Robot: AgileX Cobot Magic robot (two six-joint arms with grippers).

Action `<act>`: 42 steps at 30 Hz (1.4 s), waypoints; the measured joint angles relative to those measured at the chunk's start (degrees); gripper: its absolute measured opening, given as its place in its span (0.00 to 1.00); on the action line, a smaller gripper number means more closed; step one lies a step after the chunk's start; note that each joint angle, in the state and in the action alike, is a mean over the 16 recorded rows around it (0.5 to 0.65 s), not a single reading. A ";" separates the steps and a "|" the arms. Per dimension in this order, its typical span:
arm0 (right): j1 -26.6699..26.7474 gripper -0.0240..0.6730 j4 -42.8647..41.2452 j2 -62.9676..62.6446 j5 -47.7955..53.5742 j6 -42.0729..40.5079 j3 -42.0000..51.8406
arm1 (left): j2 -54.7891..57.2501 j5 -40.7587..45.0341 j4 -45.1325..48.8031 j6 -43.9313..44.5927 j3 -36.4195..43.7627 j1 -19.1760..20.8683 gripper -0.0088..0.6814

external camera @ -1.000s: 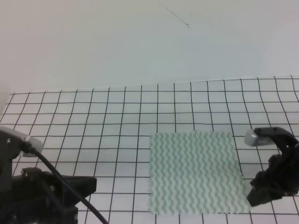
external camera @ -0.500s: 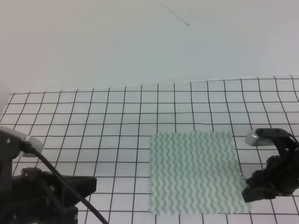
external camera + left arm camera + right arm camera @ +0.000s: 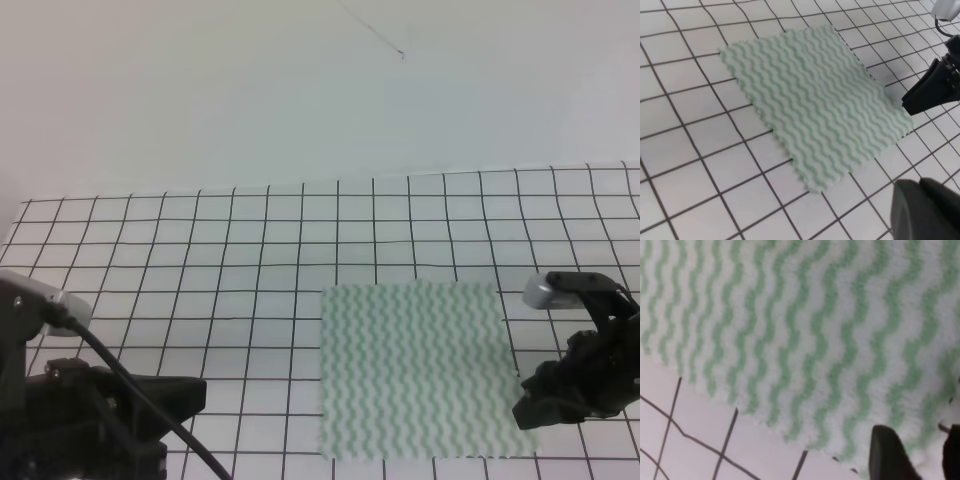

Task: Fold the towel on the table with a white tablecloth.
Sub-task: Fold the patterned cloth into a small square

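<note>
The towel [image 3: 415,370], pale green and white with wavy stripes, lies flat on the table with a white tablecloth [image 3: 250,250]. My right gripper [image 3: 524,412] hangs low at the towel's near right corner. In the right wrist view the towel [image 3: 790,330] fills most of the frame and the right gripper [image 3: 920,460] is open, its fingers [image 3: 887,455] over the cloth just inside the edge. The left wrist view shows the whole towel [image 3: 815,100] with the right gripper [image 3: 927,92] at its side. My left gripper [image 3: 195,392] rests shut at the near left, far from the towel.
A cable [image 3: 130,390] runs across the left arm at the near left corner. The gridded cloth stretches back to a plain white wall [image 3: 320,90]. The left gripper's dark fingers [image 3: 925,210] block the lower right of the left wrist view.
The right gripper has moved only slightly, staying at the towel's near right corner. The towel and the left arm have not moved.
</note>
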 joint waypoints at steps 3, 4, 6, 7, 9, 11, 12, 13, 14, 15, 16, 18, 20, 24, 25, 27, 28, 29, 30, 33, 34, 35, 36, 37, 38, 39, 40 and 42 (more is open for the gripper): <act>0.00 0.39 0.56 0.65 0.50 -0.39 0.00 | 0.00 0.00 0.00 -0.03 0.00 0.00 0.01; 0.00 0.39 0.79 0.86 0.67 -0.52 0.00 | -0.02 0.01 0.00 -0.04 0.00 0.00 0.01; 0.00 0.39 1.27 1.26 1.01 -0.79 -0.01 | -0.02 0.05 0.00 -0.08 0.00 0.00 0.01; 0.00 0.39 1.51 1.44 1.17 -0.92 -0.02 | -0.02 0.05 0.00 -0.09 0.00 0.00 0.01; 0.00 0.39 1.96 1.79 1.50 -1.19 -0.03 | -0.02 0.00 0.00 -0.09 0.00 0.00 0.01; 0.00 0.39 2.40 2.04 1.84 -1.46 -0.05 | -0.02 0.04 0.00 -0.11 0.00 0.00 0.01; 0.00 0.38 2.63 2.12 2.03 -1.59 -0.05 | -0.02 0.06 0.00 -0.13 0.00 0.00 0.01; 0.00 0.38 2.87 2.18 2.21 -1.72 -0.06 | -0.02 0.09 0.00 -0.14 0.00 0.00 0.01; 0.00 0.38 3.10 2.21 2.40 -1.86 -0.06 | -0.02 0.11 0.00 -0.16 0.00 0.00 0.01; 0.00 0.38 3.30 2.22 2.59 -1.97 -0.07 | -0.02 0.13 0.00 -0.17 0.00 0.00 0.01; 0.00 0.38 3.47 2.21 2.76 -2.04 -0.08 | -0.02 0.15 0.00 -0.18 0.00 0.00 0.01; 0.00 0.38 3.70 2.18 3.05 -2.05 -0.09 | -0.02 0.19 0.00 -0.20 0.00 0.00 0.01; 0.00 0.38 3.82 2.17 3.29 -2.05 -0.10 | 0.00 0.24 0.00 -0.20 0.00 0.00 0.01; 0.00 0.36 3.87 2.17 3.55 -1.98 -0.10 | 0.00 0.35 0.00 -0.22 0.00 0.00 0.01; 0.00 0.36 3.82 2.18 3.56 -1.92 -0.10 | 0.00 0.41 0.00 -0.24 0.00 0.00 0.01; 0.00 0.33 3.68 2.19 3.50 -1.78 -0.10 | 0.00 0.44 0.00 -0.24 0.00 0.00 0.01; 0.00 0.32 3.59 2.20 3.44 -1.72 -0.10 | 0.00 0.46 0.00 -0.24 0.00 0.00 0.01; 0.00 0.30 3.49 2.21 3.37 -1.65 -0.10 | 0.00 0.47 0.00 -0.24 0.00 0.00 0.01; 0.00 0.28 3.39 2.21 3.27 -1.59 -0.10 | 0.00 0.49 0.00 -0.24 0.00 0.00 0.01; 0.00 0.22 3.08 2.23 2.88 -1.42 -0.10 | 0.00 0.54 0.00 -0.24 0.00 0.00 0.01; 0.00 0.19 2.99 2.24 2.75 -1.37 -0.10 | -0.02 0.56 0.00 -0.24 0.00 0.00 0.01; 0.00 0.17 2.94 2.25 2.62 -1.32 -0.10 | -0.02 0.57 0.00 -0.24 0.00 0.00 0.01; 0.00 0.15 2.92 2.25 2.51 -1.29 -0.10 | -0.02 0.59 0.00 -0.24 0.00 0.00 0.01; 0.00 0.13 2.94 2.25 2.42 -1.25 -0.11 | -0.02 0.60 0.00 -0.24 0.00 0.00 0.01; 0.00 0.11 3.01 2.25 2.35 -1.24 -0.14 | -0.02 0.61 0.00 -0.24 0.00 0.00 0.01; 0.00 0.10 3.14 2.25 2.32 -1.23 -0.18 | -0.02 0.62 0.00 -0.24 0.00 0.00 0.01; 0.00 0.08 3.32 2.25 2.31 -1.25 -0.25 | -0.02 0.63 0.00 -0.24 0.00 0.00 0.01; 0.00 0.06 3.80 2.24 2.34 -1.34 -0.47 | -0.04 0.63 0.00 -0.24 0.00 0.00 0.01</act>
